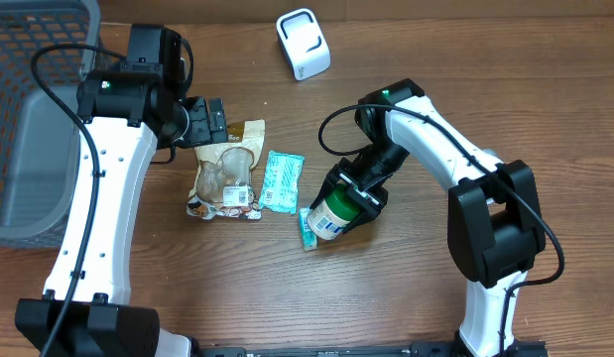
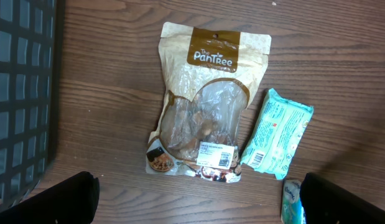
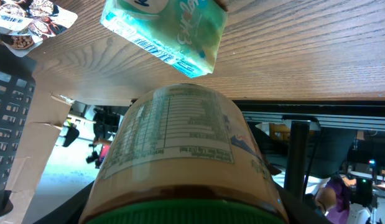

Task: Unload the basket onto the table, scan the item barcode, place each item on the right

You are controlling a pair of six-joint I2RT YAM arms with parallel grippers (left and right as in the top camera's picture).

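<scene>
Your right gripper (image 1: 352, 197) has its jaws partly closed around the green-lidded jar (image 1: 329, 220), gripping it at the lid end so the printed label stays clear of the fingers; that fits a barcode scan. The jar is held in the air over mid-table, tipped on its side, just beside a small teal packet (image 1: 307, 229) and well apart from the white scanner (image 1: 304, 43) at the far edge. I judge the carry to the scanner is not yet made. In the right wrist view the jar shows a pale label with a nutrition panel facing up; no barcode is visible on that side. Your left gripper (image 1: 212, 121) hangs with its jaws spread wide and holding nothing, over the PanTree snack pouch (image 2: 204, 99), with a larger teal packet (image 2: 277, 139) beside the pouch and the grey basket (image 2: 18, 93) to the left.
</scene>
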